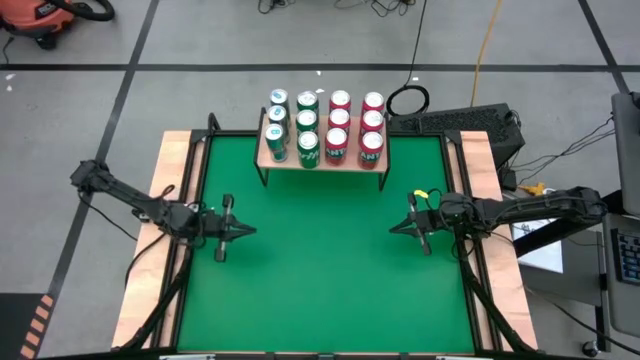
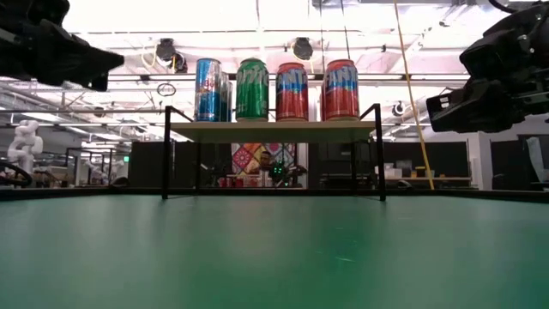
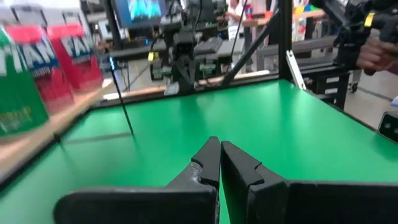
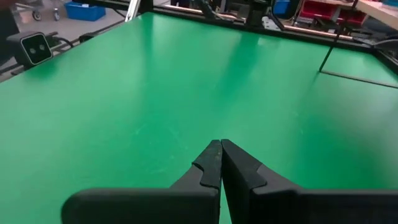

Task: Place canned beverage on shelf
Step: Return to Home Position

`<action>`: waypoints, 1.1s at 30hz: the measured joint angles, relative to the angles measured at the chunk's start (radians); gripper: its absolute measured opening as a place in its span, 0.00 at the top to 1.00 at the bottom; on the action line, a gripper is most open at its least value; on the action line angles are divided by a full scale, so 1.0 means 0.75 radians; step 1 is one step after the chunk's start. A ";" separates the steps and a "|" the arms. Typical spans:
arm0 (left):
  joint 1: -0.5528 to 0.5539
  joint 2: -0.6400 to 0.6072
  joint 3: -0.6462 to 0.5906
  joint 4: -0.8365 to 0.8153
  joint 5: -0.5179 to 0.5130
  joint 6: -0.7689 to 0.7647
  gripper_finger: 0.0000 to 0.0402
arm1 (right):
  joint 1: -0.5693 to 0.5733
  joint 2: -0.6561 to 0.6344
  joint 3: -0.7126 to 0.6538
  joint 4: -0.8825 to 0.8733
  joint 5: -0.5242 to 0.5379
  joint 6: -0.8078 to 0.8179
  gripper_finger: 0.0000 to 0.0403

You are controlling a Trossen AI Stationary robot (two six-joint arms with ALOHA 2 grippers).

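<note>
Green tabletop (image 2: 274,257) stretches under both sets of jaws. The left gripper (image 3: 219,149) and the right gripper (image 4: 219,148) hover tip toward tip, well apart, each with its fingers pressed together on nothing. At the far edge of the table, the shelf (image 2: 270,131) carries twelve upright cans (image 1: 308,148) in four rows: blue, green, red, red.

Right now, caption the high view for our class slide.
Twelve cans stand on the shelf; left hand and right hand hover shut over the table.
</note>
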 joint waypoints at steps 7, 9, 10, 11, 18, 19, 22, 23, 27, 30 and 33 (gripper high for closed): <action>0.003 -0.171 0.000 0.004 0.018 0.132 0.97 | 0.000 -0.037 -0.001 -0.016 -0.026 -0.018 1.00; 0.008 -0.215 0.000 -0.015 0.033 0.152 0.97 | 0.001 -0.055 -0.001 -0.036 -0.040 -0.022 1.00; 0.012 -0.240 0.000 -0.033 0.046 0.153 0.97 | 0.001 -0.065 -0.001 -0.046 -0.040 -0.022 1.00; 0.015 -0.263 0.000 -0.057 0.050 0.151 0.97 | 0.001 -0.077 -0.002 -0.055 -0.040 -0.021 1.00; 0.025 -0.413 0.001 -0.260 0.056 0.019 0.97 | 0.000 -0.164 -0.002 -0.115 -0.040 -0.036 1.00; 0.025 -0.431 0.001 -0.282 0.057 0.010 0.97 | 0.000 -0.174 -0.002 -0.124 -0.040 -0.038 1.00; 0.025 -0.471 0.001 -0.320 0.081 -0.013 0.97 | 0.000 -0.203 -0.002 -0.164 -0.040 -0.039 1.00; 0.025 -0.482 0.001 -0.330 0.095 -0.012 0.97 | 0.000 -0.210 -0.002 -0.173 -0.040 -0.040 1.00; 0.025 -0.530 0.001 -0.369 0.109 -0.011 0.99 | 0.000 -0.249 -0.036 -0.165 -0.040 -0.040 1.00; 0.025 -0.555 0.001 -0.413 0.111 0.010 1.00 | 0.000 -0.283 -0.044 -0.195 -0.045 -0.037 1.00; 0.027 -0.556 0.001 -0.402 0.114 0.017 1.00 | 0.000 -0.312 -0.044 -0.221 -0.085 -0.036 1.00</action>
